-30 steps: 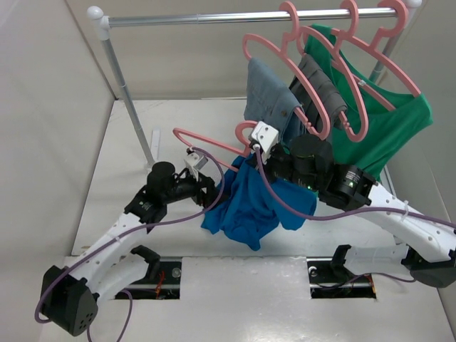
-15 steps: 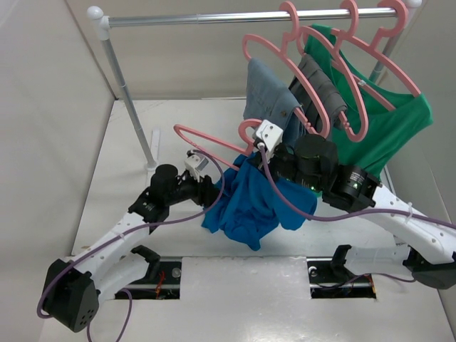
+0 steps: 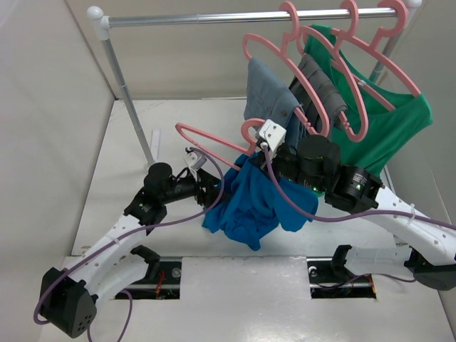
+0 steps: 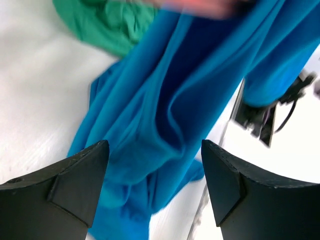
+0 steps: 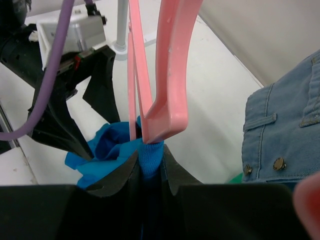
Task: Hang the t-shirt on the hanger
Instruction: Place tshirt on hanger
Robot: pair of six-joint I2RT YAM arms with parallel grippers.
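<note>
Obs: right gripper [image 5: 150,158] is closed narrow, pinching a bunch of the t-shirt [image 3: 253,206] directly under the hanger [image 5: 172,65]. Cannot tell whether it also clamps the plastic. The rest of the t-shirt hangs crumpled below the hanger, toward the table [image 3: 128,164]. The left gripper [image 4: 154,165] is wide and empty, facing the cloth below the hanger.

Risks: the pinch is small, so a sideways tug could slip the fabric free. The hanger's free end may also snag a fold instead of entering the shirt.
</note>
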